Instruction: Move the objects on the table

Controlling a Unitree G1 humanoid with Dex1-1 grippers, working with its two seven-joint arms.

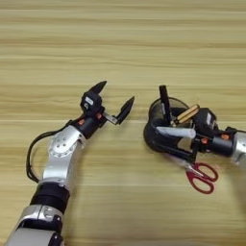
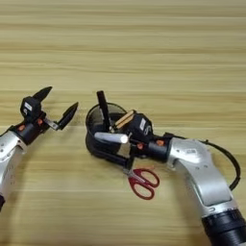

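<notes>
pen cup: black mesh pen cup (image 2: 98,139) is at the right gripper and off to the right of the left gripper's tips, with a bit of bare wood between it and those
what's in the cup: black marker (image 2: 102,108) stands up out of it near the far rim, white-grey marker (image 2: 111,138) pokes sideways across the mouth, amber-handled screwdriver (image 2: 124,118) leans out toward the right gripper
scissors: red-handled steel scissors (image 2: 141,181) lie flat just on the near side of the right gripper, blades pointing toward the cup base, red loops toward the robot
right gripper: right gripper (image 2: 129,144) is at the cup's rim on its right side; looks like one finger is along the outside wall, but honestly can't tell where the other one is, or if it's pinching or loose
left gripper: left gripper (image 1: 115,98) hovers over bare wood, its two black fingers spread wide, nothing between them
labels: small white sticker on each gripper body, too tiny to read
surface: table (image 1: 120,43) is light wood with horizontal grain stripes and fills the whole picture, no room visible
view differences: left eye view shows the whole left arm down to the black elbow joint with its cable loop, but cuts off the right arm just past the wrist; right eye view shows the full silver right forearm and its cable, and clips most of the left arm
</notes>
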